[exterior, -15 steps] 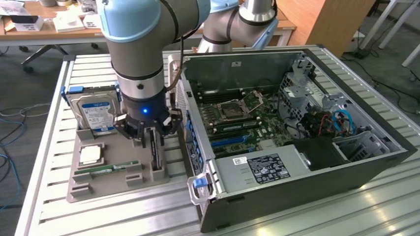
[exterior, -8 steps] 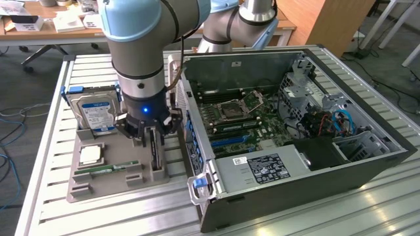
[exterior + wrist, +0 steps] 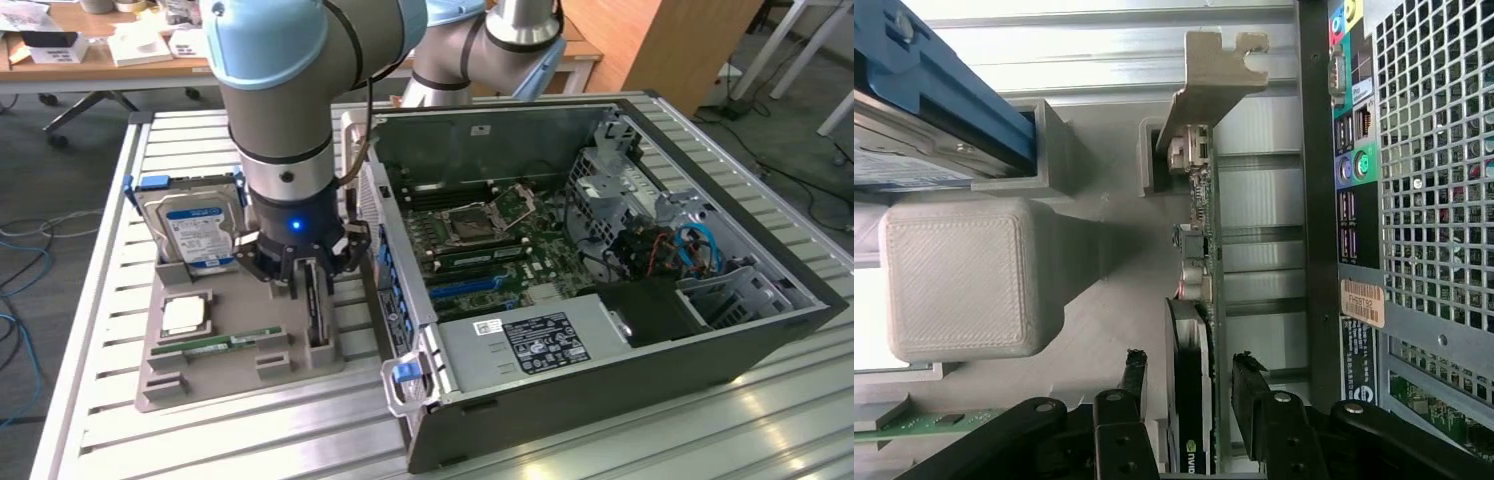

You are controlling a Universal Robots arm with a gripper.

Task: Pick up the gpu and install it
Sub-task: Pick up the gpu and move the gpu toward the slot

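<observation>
The gpu (image 3: pixel 319 322) stands on its long edge in a slot of the grey holder tray (image 3: pixel 234 375), to the exterior view's left of the open computer case (image 3: pixel 627 330). In the wrist view the gpu (image 3: pixel 1199 250) runs away from the camera, its silver bracket (image 3: pixel 1206 85) at the far end. My gripper (image 3: pixel 310 278) is lowered over the card. The gripper (image 3: pixel 1191 362) is open, one black finger (image 3: pixel 1135 375) on each side of the card with small gaps showing. The motherboard (image 3: pixel 487 235) lies exposed inside the case.
On the same tray stand a silver hard drive with a blue-white label (image 3: pixel 195 232), a processor chip (image 3: pixel 184 315) and a green memory stick (image 3: pixel 220 345). A white block (image 3: pixel 954 275) of the tray rises beside the card. The case's rear panel (image 3: pixel 1414 200) is close alongside.
</observation>
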